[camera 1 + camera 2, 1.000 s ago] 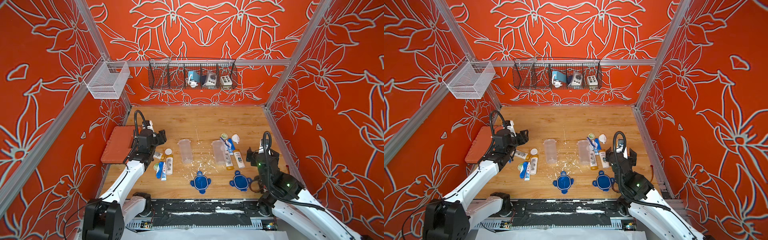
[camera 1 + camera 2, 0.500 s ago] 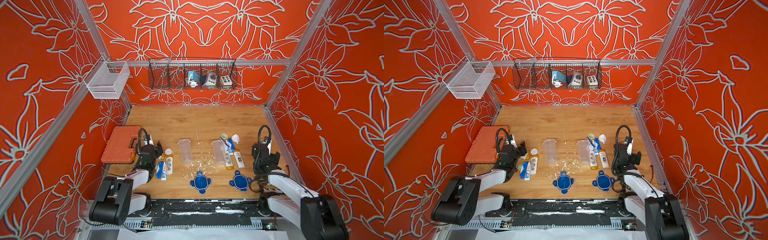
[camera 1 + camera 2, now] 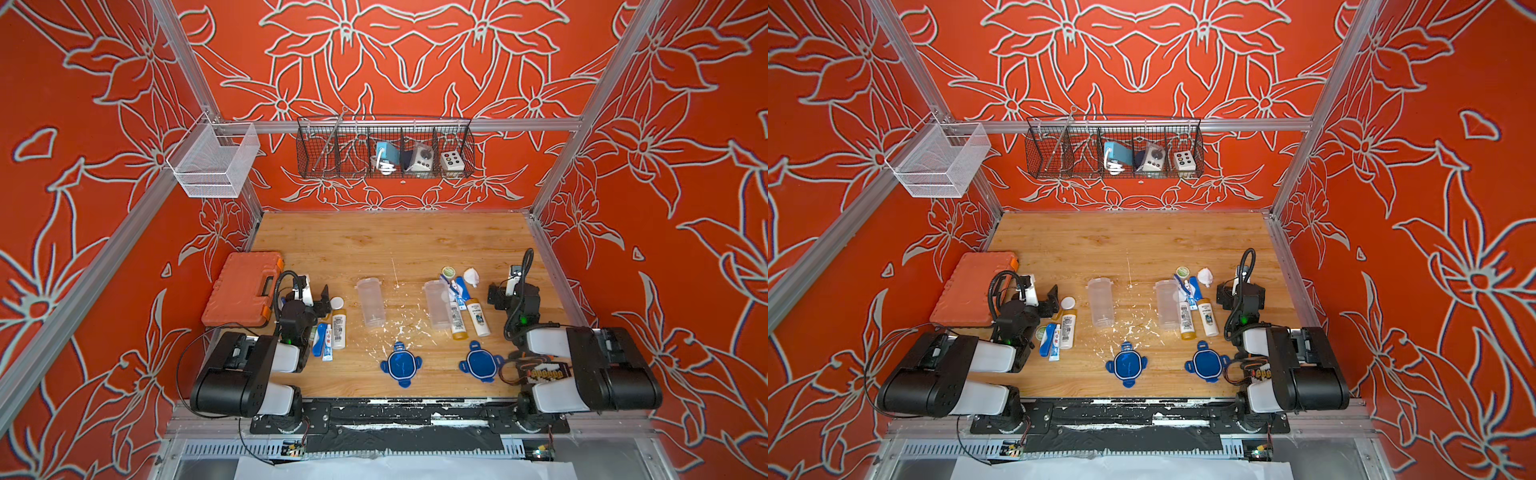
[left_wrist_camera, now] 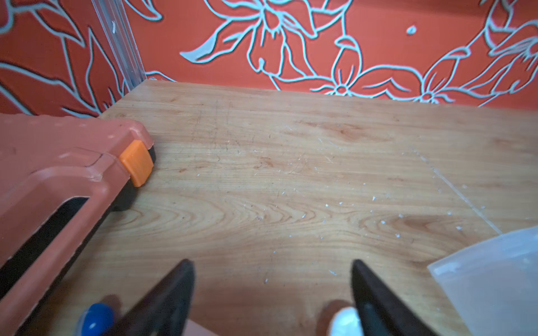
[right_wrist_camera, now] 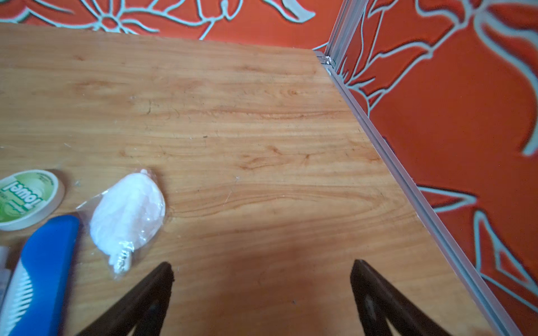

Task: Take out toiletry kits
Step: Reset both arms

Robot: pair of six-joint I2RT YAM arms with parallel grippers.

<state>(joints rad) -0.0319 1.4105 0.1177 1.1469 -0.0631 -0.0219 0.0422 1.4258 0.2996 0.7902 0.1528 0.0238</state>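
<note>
Change: I just released left end effector (image 4: 272, 269).
Right end effector (image 5: 262, 269): released, empty.
Toiletry kits (image 3: 338, 332): out on desk (image 3: 395, 249), likely done.

2 tubs (image 3: 371, 307) centred — toiletry kits (image 3: 338, 334) flanking them, 2 lids (image 3: 401, 362) in front.

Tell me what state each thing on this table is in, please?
Left tub, lid off, empty.
Right tub, lid off, empty.
Left lid, off, on table.
Right lid, off, on table.
Case, shut.
Left kit, out on table.
Right kit, out on table.
Left pincer, open, empty.
Right pincer, open, empty.
</note>
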